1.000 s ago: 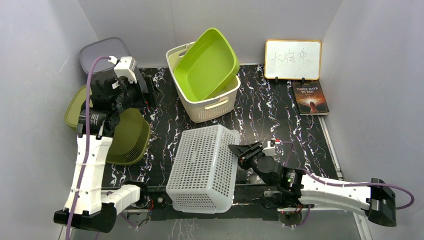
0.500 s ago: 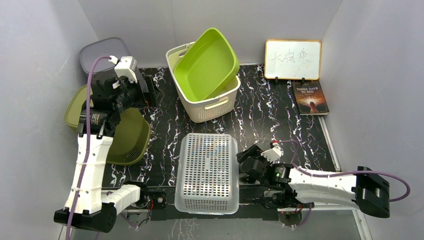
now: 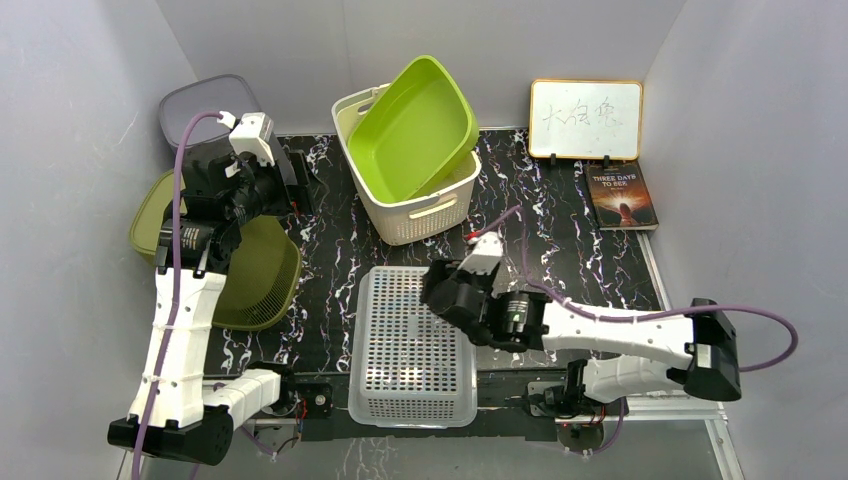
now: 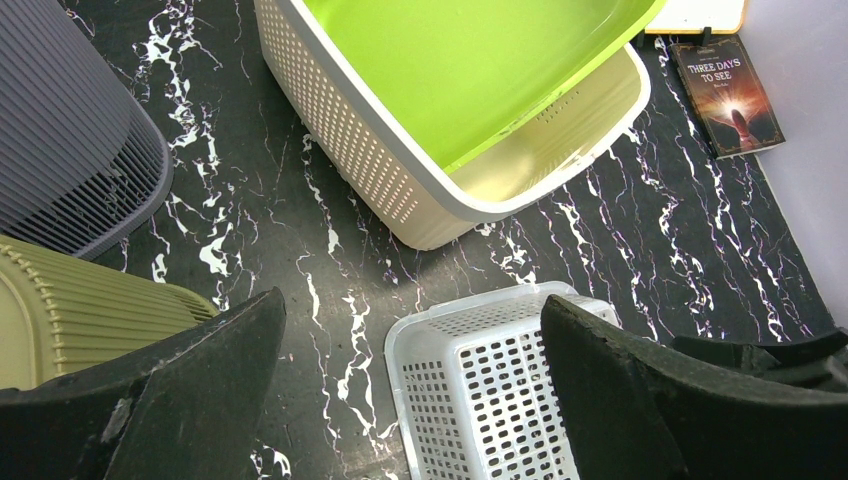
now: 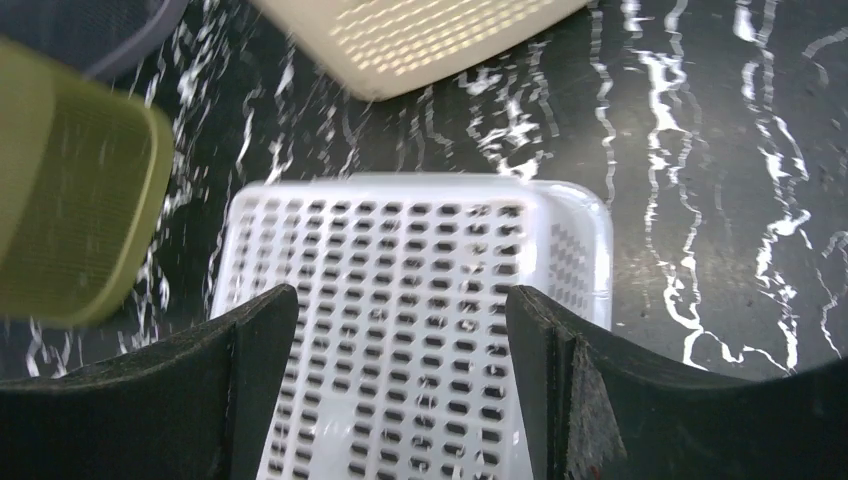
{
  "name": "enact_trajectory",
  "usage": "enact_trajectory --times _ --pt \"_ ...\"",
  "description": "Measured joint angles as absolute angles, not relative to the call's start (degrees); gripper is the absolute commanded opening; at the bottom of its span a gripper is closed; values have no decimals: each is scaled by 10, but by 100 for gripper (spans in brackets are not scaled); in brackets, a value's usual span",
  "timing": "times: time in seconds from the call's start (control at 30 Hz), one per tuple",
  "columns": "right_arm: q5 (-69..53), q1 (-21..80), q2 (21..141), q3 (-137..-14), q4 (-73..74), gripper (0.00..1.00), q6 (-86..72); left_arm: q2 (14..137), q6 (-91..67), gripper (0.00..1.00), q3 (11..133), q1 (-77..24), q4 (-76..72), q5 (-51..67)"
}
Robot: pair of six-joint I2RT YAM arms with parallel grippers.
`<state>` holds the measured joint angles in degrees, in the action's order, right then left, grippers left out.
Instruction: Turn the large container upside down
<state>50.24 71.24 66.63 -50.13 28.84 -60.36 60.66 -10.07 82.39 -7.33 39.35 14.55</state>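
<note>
Right tool [image 5: 400,310] hovered spread and empty over the white perforated basket [image 3: 405,350], which lay bottom-up on the marbled surface [image 3: 530,220] at its near edge. Left tool [image 4: 412,305] hung spread too.

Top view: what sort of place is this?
Probably a robot test booth: plain grey walls enclose a black marbled table, two robot arms are bolted at its near edge, and a white basket lies between them.

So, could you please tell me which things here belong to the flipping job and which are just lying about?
Job: white perforated basket, right hand.
Lying about: cream basket, green tub, olive basket, grey basket, whiteboard, book.
</note>
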Motion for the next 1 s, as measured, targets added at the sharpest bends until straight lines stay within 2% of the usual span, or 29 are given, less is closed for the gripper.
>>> enact_trajectory --times 0.27,0.43,0.6,0.8,1.0 --pt "496 828 770 -574 291 77 -521 607 -101 98 824 -73 394 145" --pt "465 855 827 -592 284 80 -510 607 -101 98 824 -73 394 145" --pt "451 854 870 -599 279 96 -512 604 -101 98 816 -73 394 144" --pt "443 814 864 -588 260 98 -568 604 -101 98 808 -73 395 144" --pt "424 722 784 -509 219 98 -627 600 -100 98 808 -73 396 141"
